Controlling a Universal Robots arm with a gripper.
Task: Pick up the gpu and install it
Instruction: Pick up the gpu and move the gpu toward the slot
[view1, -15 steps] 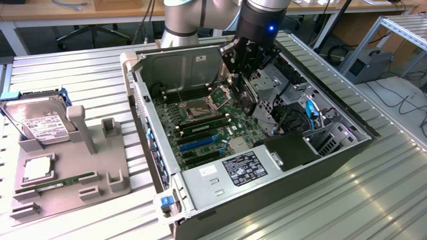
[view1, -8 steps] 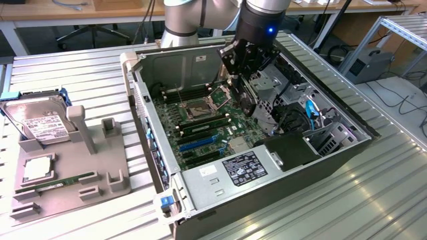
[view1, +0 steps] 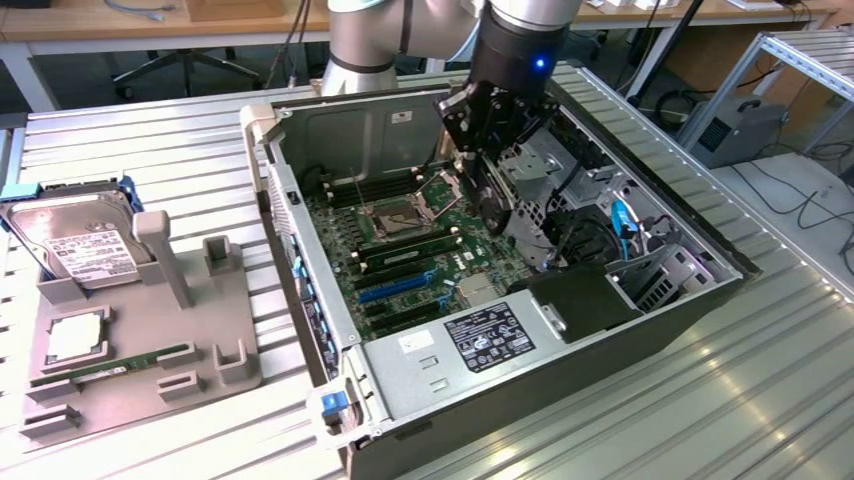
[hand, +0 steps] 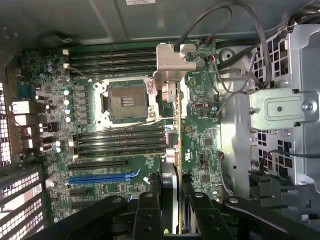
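silver-bracketed gpu (hand: 170, 65) gripped by the hand (hand: 172, 202) over motherboard (hand: 125, 165), drive cage (hand: 280, 107) beside.

A robotics lab or engineering workshop; a robot arm (view1: 367, 40) rises behind an open computer case (view1: 534, 400) that lies on a ribbed aluminium table (view1: 747, 400); a grey fixture (view1: 200, 290) holds loose computer parts; beyond are wooden desks (view1: 160, 20), an office chair's wheeled base (view1: 174, 65), an aluminium-profile frame (view1: 801, 60) and cables (view1: 801, 190) on the floor.
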